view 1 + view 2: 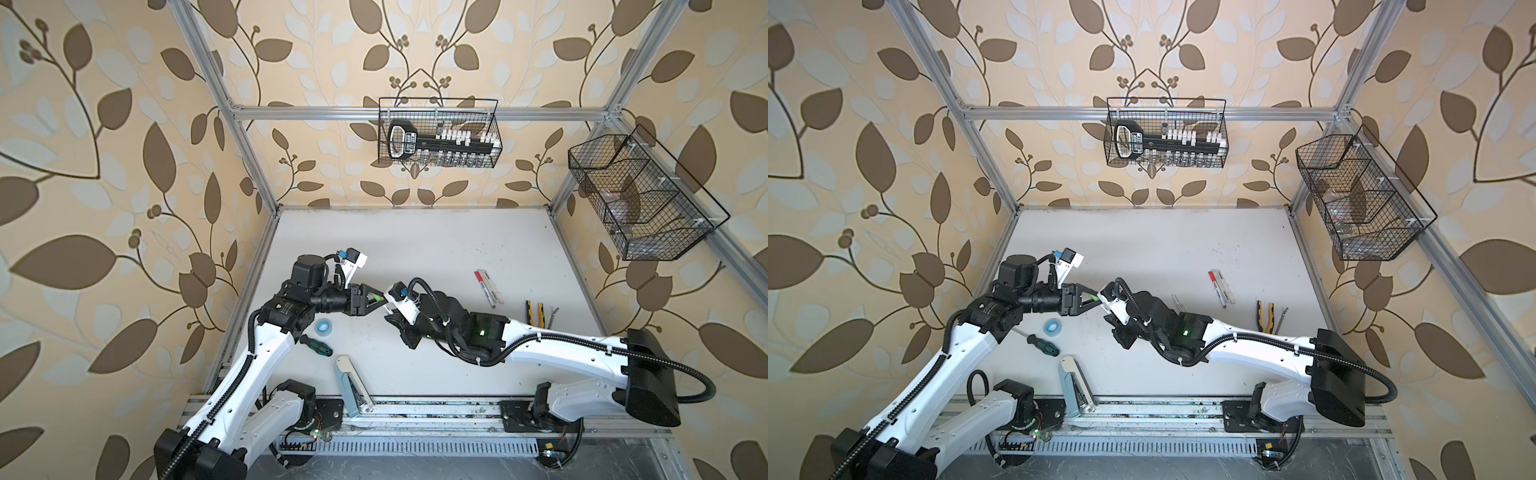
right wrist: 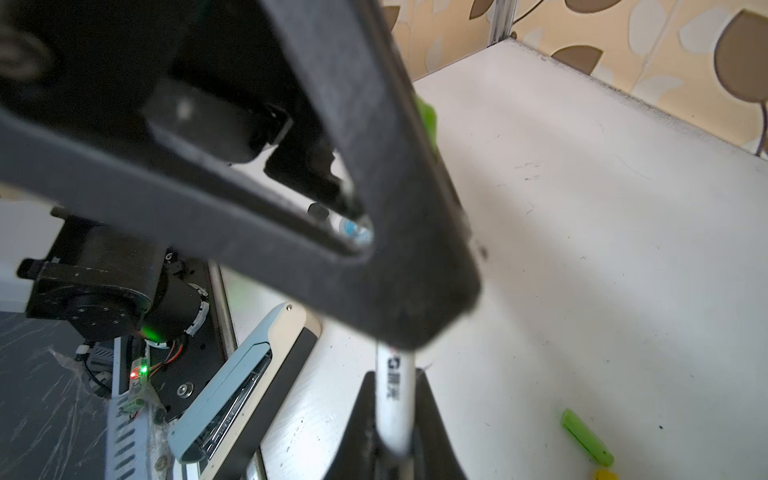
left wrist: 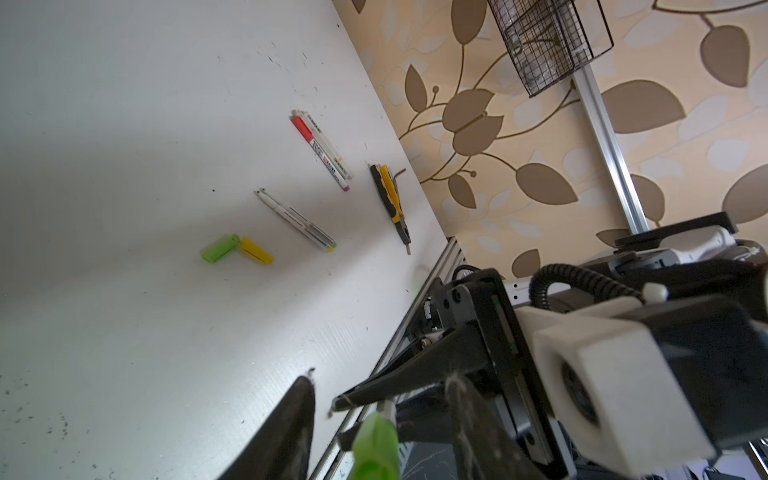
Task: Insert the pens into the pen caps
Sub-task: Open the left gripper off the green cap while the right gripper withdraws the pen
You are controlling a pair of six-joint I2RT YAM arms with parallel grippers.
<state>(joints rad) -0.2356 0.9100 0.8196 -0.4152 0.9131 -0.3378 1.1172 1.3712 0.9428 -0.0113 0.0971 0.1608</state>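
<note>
Two loose caps (image 3: 220, 248), four loose pens (image 3: 297, 220); right tool (image 2: 392, 415) clamps a fifth pen (image 2: 390, 370), left tool (image 1: 380, 300) gapes.

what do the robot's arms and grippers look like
The left arm and right arm have white shells, black joints and black ribbed cable hoses. The left gripper and right gripper have black triangular fingers, each with a white camera housing.

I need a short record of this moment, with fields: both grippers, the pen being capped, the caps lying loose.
left gripper: open, jaws either side of the fitted green cap
right gripper: shut on the pen
pen: fitted green cap on its far end
loose caps: loose green cap and yellow cap, close together on the table
</note>
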